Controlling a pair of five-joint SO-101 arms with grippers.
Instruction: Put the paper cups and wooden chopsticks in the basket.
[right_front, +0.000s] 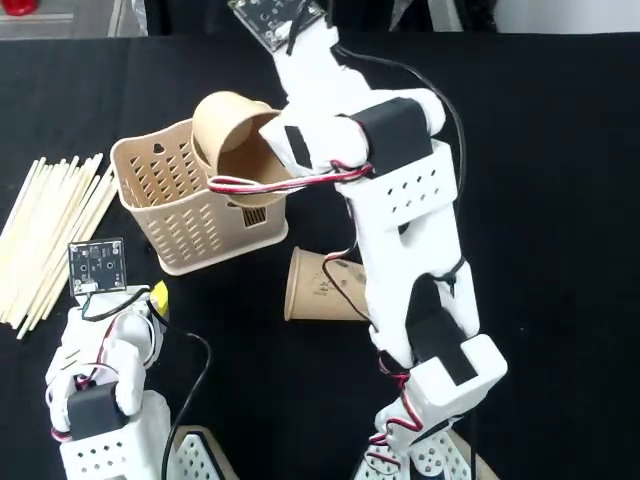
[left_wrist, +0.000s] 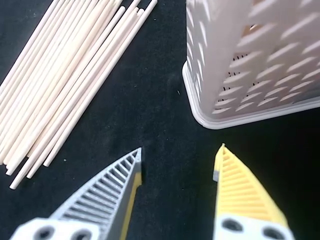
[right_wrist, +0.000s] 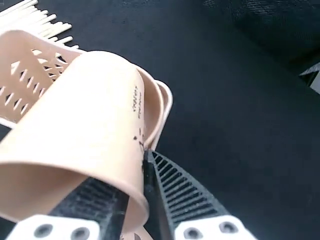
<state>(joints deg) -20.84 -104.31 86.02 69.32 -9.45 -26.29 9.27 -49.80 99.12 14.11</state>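
1. Bright, even light from above falls on the black counter (right_front: 560, 200), which stays dark and matte.
2. The right arm's (right_front: 400, 200) white shells are brightest in the high view.
3. The basket (left_wrist: 250, 60) wall looks washed pale in the left wrist view, its slots glowing.
4. The paper cup (right_wrist: 75, 125) is lit on top and shaded beneath, by the right pincer (right_wrist: 145, 160).
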